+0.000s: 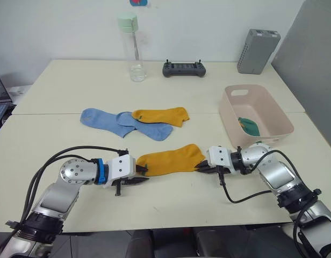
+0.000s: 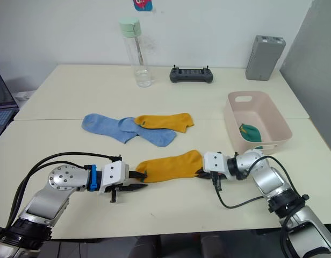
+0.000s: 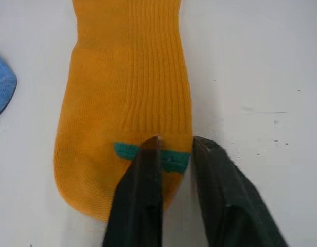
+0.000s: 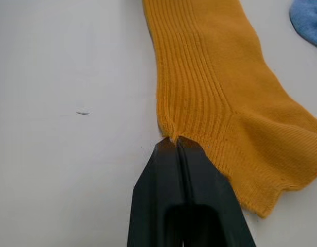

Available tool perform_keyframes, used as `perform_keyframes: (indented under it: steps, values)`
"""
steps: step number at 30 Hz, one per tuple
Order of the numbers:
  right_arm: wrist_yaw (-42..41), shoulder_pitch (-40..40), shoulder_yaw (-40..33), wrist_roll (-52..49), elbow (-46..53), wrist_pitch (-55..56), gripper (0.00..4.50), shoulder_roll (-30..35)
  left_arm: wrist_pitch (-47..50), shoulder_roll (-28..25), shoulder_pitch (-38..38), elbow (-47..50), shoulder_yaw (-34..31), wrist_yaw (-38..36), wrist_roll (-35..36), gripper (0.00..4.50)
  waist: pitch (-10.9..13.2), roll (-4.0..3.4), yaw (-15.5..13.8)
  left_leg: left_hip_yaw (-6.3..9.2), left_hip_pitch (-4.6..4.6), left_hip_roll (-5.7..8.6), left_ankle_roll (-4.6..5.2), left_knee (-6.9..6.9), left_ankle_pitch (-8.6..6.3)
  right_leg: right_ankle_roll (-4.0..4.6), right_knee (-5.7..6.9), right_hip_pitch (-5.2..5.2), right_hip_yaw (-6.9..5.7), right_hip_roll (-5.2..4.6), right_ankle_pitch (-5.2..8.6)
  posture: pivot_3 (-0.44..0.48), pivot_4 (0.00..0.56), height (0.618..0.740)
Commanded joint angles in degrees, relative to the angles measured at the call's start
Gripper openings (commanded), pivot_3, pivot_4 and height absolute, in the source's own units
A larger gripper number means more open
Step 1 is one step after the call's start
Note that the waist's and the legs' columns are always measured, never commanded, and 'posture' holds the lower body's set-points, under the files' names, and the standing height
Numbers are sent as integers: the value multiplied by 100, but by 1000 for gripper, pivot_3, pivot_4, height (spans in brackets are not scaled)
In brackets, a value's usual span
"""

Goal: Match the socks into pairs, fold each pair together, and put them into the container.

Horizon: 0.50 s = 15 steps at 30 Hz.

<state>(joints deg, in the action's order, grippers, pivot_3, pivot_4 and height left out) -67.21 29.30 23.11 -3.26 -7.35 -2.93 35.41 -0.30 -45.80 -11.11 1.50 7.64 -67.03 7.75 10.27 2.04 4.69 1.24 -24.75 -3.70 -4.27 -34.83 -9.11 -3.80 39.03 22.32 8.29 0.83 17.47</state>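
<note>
Socks lie spread on the pale desk (image 1: 58, 140), whose far edge carries a clear bottle (image 1: 134, 51), a black controller (image 1: 184, 69) and a grey upright box (image 1: 257, 51). The pink container (image 1: 255, 115) stands on the robot's right side of the desk, with a dark green sock (image 1: 250, 126) inside it.

The near yellow sock (image 1: 171, 159) lies flat between the two arms, its long axis running left to right and rising slightly toward the right. Its toe end, marked with a small teal stripe (image 3: 151, 154), points at the left tool (image 1: 142, 176); its ribbed cuff end points at the right tool (image 1: 198, 169).

Beyond it, two light blue socks (image 1: 122, 123) lie overlapping, also stretched left to right, and a second yellow sock (image 1: 161, 116) rests partly on top of the right-hand blue one.

The left tool has its fingers slightly parted, one finger (image 3: 140, 195) lying over the toe end at the teal stripe, the other on the bare desk beside the sock's edge. The right tool's fingers are pressed together, pinching the edge of the near yellow sock's cuff.
</note>
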Motion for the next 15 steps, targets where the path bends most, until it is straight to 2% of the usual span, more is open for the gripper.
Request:
perform_keyframes:
  steps: [1, 4, 7, 15]
  values:
    - [-26, 120, -219, 7, -11, 34, 0, 52, -89, 29, -92, 24, -29, -45, 77, 50, 0, 0, -1, 0, 0, 0, 0, 0, 0, -11, 0, 0, 0, 0, -6, 0, 150, 740]
    - [-108, 122, -303, -138, 121, -126, 0, 90, 130, 108, -74, 129, -133, -25, 319, 50, 0, -1, -1, 0, 0, 0, 0, 1, 0, -22, 0, 0, 0, 0, -13, 0, 150, 740]
    - [-224, 122, -398, -304, 517, -499, 0, 146, 845, 133, -42, 415, -400, 40, 839, 50, 1, -1, 0, 1, -1, 0, 0, 1, 0, -32, 0, 0, -1, 0, -17, 0, 150, 740]
    - [-419, -64, -844, -1592, 2526, -2772, 0, 551, 2649, -569, 444, 1848, -1209, -131, 2203, 50, 3, -6, 10, 10, -2, -2, 0, 5, 0, -30, 2, 2, -8, 2, -15, 0, 150, 740]
